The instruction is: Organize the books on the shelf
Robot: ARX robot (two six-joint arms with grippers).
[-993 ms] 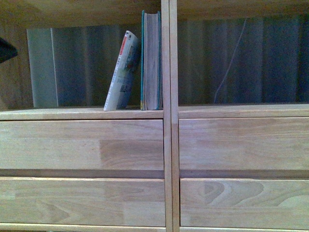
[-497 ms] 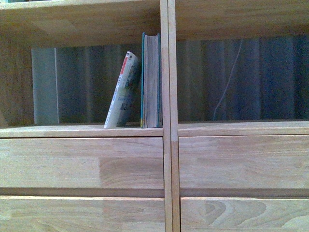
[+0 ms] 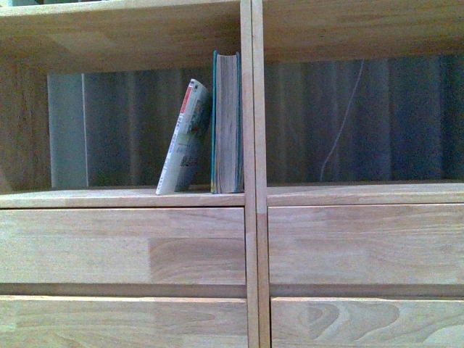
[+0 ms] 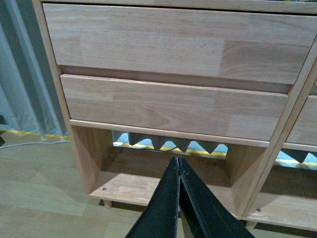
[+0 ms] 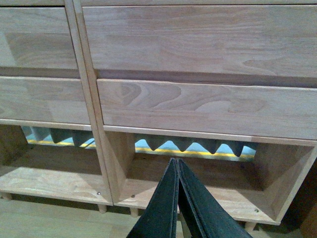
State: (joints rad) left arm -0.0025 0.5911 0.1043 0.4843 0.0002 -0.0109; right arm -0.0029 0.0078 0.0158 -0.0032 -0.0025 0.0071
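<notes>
- Since a second ago the front view has barely changed; both books keep their places.
- White paperback [image 3: 185, 138] leans right against the upright teal hardback [image 3: 227, 122] on the shelf [image 3: 123, 197], left of the divider.
- Left gripper [image 4: 178, 161] and right gripper [image 5: 176, 162] are closed, empty, pointing at the bottom cubbies below the drawers, well under the books.

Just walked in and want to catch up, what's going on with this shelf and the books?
Nothing is being handled right now. Both books sit in the shelf's left compartment: the teal book upright against the centre divider, the thin white paperback leaning toward it. The left pincer and right pincer are shut and empty, low down by the bottom cubbies.
</notes>
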